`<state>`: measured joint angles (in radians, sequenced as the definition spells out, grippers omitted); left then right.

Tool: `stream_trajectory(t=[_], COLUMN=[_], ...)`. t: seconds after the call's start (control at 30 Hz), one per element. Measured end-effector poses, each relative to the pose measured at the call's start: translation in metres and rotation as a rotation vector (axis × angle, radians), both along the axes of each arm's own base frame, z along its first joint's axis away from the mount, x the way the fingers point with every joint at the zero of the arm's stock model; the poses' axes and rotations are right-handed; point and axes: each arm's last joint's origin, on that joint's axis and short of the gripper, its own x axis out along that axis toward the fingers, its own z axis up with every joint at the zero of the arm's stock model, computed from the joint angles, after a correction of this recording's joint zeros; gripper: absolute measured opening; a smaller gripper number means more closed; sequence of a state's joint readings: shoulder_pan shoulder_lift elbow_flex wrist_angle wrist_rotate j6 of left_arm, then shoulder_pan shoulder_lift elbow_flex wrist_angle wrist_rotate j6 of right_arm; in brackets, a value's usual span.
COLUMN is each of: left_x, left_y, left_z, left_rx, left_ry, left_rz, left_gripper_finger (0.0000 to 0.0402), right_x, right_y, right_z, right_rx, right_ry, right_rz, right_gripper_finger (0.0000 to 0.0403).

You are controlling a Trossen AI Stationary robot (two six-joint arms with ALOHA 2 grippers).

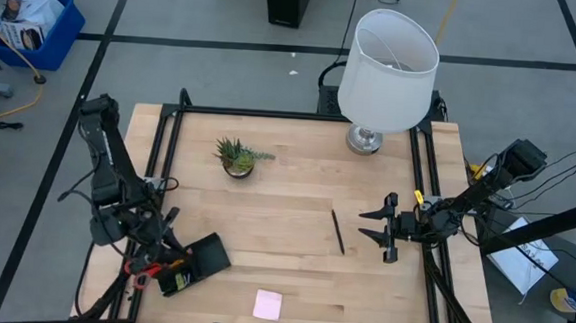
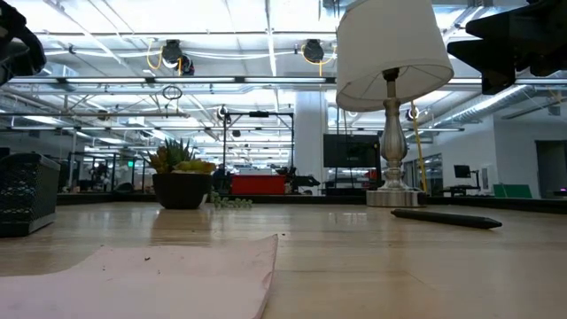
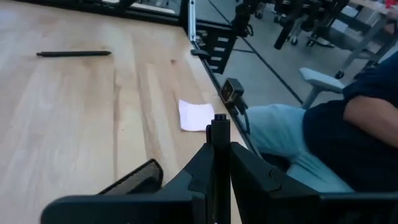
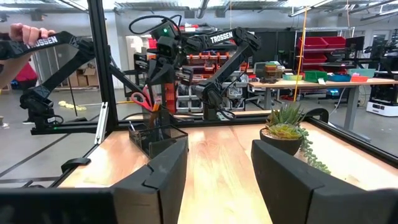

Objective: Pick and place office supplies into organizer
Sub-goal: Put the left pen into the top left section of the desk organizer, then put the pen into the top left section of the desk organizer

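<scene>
The organizer [image 1: 205,257], a black mesh holder, stands at the table's near left; in it are red-handled scissors [image 4: 142,99]. My left gripper [image 1: 168,246] hovers right at the organizer, shut on a thin black pen [image 3: 219,127]. A second black pen [image 1: 337,232] lies flat on the table right of centre. A pink sticky-note pad [image 1: 267,304] lies flat near the front edge. My right gripper [image 1: 382,229] waits open at the right side, just beyond that lying pen, its fingers [image 4: 168,168] around nothing. My left gripper pinches the thin black pen between its two fingers [image 3: 252,171]. The pen's free end [image 3: 219,119] sticks out past the fingertips; its other end is hidden by the gripper. The pen is lifted clear of the table, beside the organizer's mesh wall [image 3: 134,180].
A small potted plant [image 1: 236,158] stands left of centre toward the back. A white-shaded lamp [image 1: 386,62] stands at the back right. A black frame [image 1: 301,117] borders the table. A seated person [image 3: 323,137] is just off the near edge.
</scene>
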<state>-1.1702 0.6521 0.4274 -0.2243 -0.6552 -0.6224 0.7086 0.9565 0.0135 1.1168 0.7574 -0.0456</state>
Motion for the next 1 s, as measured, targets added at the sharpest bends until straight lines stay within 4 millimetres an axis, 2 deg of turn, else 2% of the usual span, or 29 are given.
stream_trajectory(t=[0.3,0.4,0.6,0.7,0.83,1.0], left_x=[0.0,0.001,0.003,0.005,0.007,0.009], left_y=[0.002,0.004,0.005,0.003,0.0,-0.002], left_z=[-0.003,-0.006,-0.006,-0.001,0.006,0.01], left_rx=[0.028,0.012,-0.032,-0.051,-0.024,-0.06], left_ry=[0.016,0.047,0.079,0.043,-0.043,-0.068], left_rz=[0.027,0.057,0.071,0.037,0.007,-0.012], left_gripper_finger=[0.0052,0.0083,0.0191,0.0232,0.026,0.027], right_x=[0.0,0.0,0.0,0.0,0.0,0.0], right_y=[0.0,0.0,0.0,0.0,0.0,0.0], right_z=[0.0,0.0,0.0,0.0,0.0,0.0], right_rx=[0.0,0.0,0.0,0.0,0.0,0.0], right_ry=[0.0,0.0,0.0,0.0,0.0,0.0], right_rz=[0.0,0.0,0.0,0.0,0.0,0.0], right_gripper_finger=[0.0176,0.0174,0.0174,0.0176,0.0173,0.0173])
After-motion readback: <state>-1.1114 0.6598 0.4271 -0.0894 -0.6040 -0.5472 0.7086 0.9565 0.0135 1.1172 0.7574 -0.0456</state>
